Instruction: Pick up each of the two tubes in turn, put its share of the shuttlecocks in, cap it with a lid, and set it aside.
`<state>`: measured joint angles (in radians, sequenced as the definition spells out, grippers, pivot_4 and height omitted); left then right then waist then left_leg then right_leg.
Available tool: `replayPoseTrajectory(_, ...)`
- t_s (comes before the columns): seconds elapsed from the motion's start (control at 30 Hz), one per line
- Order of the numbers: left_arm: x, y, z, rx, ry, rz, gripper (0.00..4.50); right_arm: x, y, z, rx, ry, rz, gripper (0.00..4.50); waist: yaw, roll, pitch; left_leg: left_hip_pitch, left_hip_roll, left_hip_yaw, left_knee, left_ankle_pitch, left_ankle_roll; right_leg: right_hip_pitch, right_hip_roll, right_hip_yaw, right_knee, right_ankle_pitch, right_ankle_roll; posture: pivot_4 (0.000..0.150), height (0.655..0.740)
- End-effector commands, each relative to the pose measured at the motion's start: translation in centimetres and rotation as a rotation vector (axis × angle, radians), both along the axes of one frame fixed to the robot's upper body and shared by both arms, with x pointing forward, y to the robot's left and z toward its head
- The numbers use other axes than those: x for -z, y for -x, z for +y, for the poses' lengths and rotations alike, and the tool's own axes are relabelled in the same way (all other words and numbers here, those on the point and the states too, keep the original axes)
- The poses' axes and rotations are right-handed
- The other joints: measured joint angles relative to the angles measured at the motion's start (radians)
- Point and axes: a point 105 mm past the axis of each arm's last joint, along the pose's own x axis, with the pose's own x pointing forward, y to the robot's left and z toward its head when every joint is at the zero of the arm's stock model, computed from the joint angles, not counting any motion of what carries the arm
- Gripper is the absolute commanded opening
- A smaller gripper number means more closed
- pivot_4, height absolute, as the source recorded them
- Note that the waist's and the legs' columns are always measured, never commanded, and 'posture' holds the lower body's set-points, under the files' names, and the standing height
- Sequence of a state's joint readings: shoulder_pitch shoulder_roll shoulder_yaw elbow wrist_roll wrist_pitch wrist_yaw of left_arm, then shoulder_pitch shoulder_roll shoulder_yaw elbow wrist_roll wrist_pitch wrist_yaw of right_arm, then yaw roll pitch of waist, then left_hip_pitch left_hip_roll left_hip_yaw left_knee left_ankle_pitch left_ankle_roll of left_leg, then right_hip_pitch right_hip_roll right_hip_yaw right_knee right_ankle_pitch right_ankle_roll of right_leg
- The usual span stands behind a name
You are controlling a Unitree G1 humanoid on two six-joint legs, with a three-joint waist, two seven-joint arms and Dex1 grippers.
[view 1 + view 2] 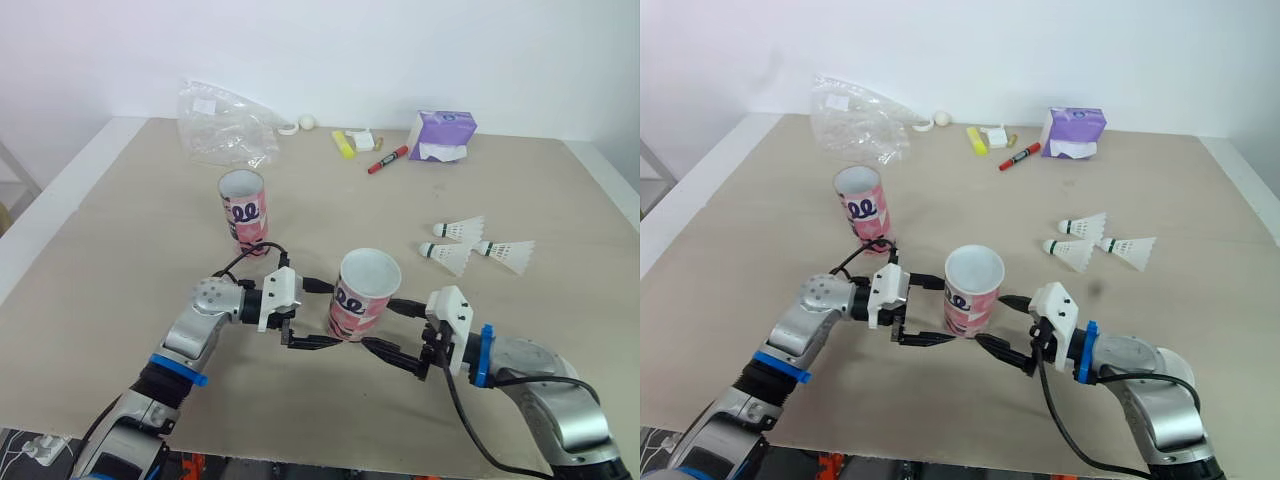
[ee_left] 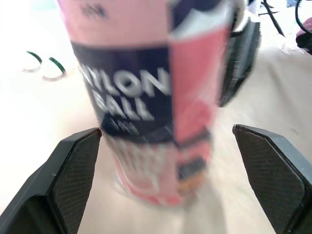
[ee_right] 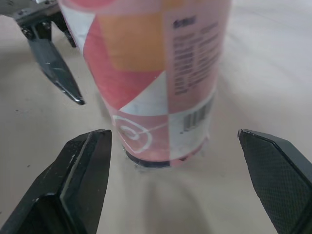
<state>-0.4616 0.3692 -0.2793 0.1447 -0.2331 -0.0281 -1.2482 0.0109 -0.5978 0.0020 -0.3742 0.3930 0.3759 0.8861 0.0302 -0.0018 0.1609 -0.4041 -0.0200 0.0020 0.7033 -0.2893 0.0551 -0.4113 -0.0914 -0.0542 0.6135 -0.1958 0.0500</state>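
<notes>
Beige table under a white wall. From the near left, the left arm reaches in with bent elbow. The left pincer is spread wide and grasps nothing. Between its fingers stands the pink tube, upright, long axis vertical, white lid on top. The right pincer is equally released around the same tube from the opposite side, with its forearm low over the table. Beyond the left pincer stands a second tube. Beyond the right pincer lie three shuttlecocks.
</notes>
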Motion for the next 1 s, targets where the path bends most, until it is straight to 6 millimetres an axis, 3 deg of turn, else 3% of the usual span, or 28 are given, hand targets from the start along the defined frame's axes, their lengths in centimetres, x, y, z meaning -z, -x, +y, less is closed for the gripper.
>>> replayPoseTrajectory(0.03, -1.4, 0.3, 0.9, -0.002, 0.029, -0.028, 4.50, -0.6, -0.3, 0.9, -0.009, -0.013, -0.063, 4.43, 0.000, 0.000, 0.000, 0.000, 0.000, 0.000, 0.000, 0.000, 0.000, 0.000, 0.000, 0.000, 0.000, 0.000, 0.000, 0.150, 0.7400)
replayPoseTrajectory(0.23, -2.4, 0.5, 2.4, -0.067, 0.091, 0.021, 4.50, -0.2, -0.9, 2.6, -0.030, -0.048, -0.077, 4.43, -0.003, 0.001, 0.000, 0.000, 0.000, 0.000, 0.000, 0.000, 0.000, 0.000, 0.000, 0.000, 0.000, 0.000, 0.000, 0.150, 0.7400)
replayPoseTrajectory(0.43, -1.5, 1.2, 3.6, -0.094, 0.087, 0.070, 4.50, -0.1, -1.6, 4.1, -0.053, -0.080, -0.086, 4.43, -0.005, 0.002, 0.001, 0.001, 0.000, 0.000, 0.000, 0.000, -0.001, 0.000, 0.001, 0.000, 0.001, 0.000, 0.000, 0.150, 0.7400)
replayPoseTrajectory(1.0, -0.4, 1.9, 3.8, -0.097, 0.043, 0.054, 4.50, 0.3, -2.6, 6.4, -0.072, -0.126, -0.107, 4.43, -0.012, 0.002, 0.002, 0.002, 0.000, 0.000, 0.000, 0.002, -0.004, 0.000, 0.002, 0.001, 0.002, 0.001, -0.001, 0.150, 0.7400)
